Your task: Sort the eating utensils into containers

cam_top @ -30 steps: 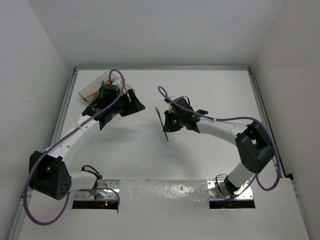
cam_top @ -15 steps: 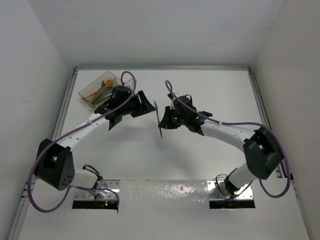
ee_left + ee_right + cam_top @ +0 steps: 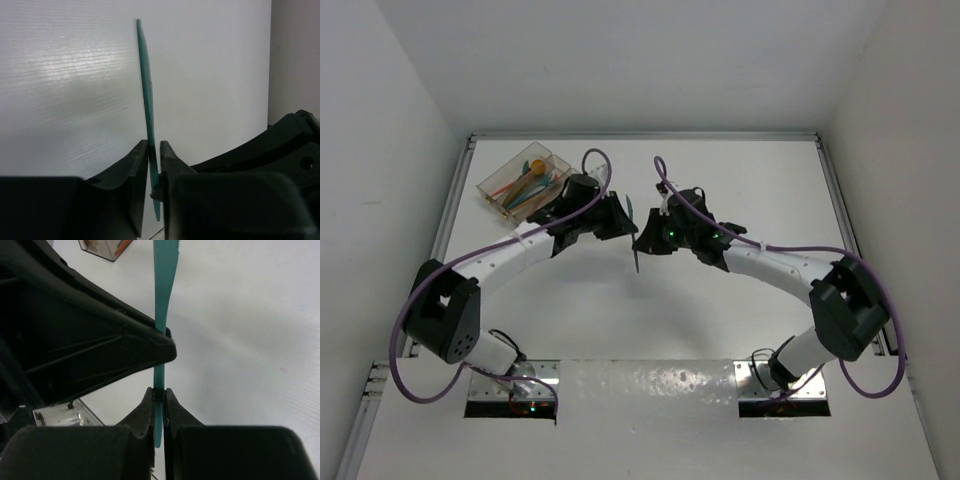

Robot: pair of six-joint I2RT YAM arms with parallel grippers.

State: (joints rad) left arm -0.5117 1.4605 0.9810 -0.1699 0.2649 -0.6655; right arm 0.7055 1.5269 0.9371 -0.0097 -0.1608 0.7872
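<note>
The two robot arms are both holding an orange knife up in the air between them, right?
Almost. The knife is teal, not orange. The rest holds: the left end effector and the right end effector are both closed on it, above the table and between the arms. The right wrist view shows the colour best.

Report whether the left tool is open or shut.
Shut. In the left wrist view the left tool has both fingers pressed against the teal utensil.

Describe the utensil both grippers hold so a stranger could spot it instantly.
Mid-table, where the arms meet, the left gripper and right gripper both pinch one teal knife. It alone is held off the table; the other utensils lie in the clear tray.
</note>
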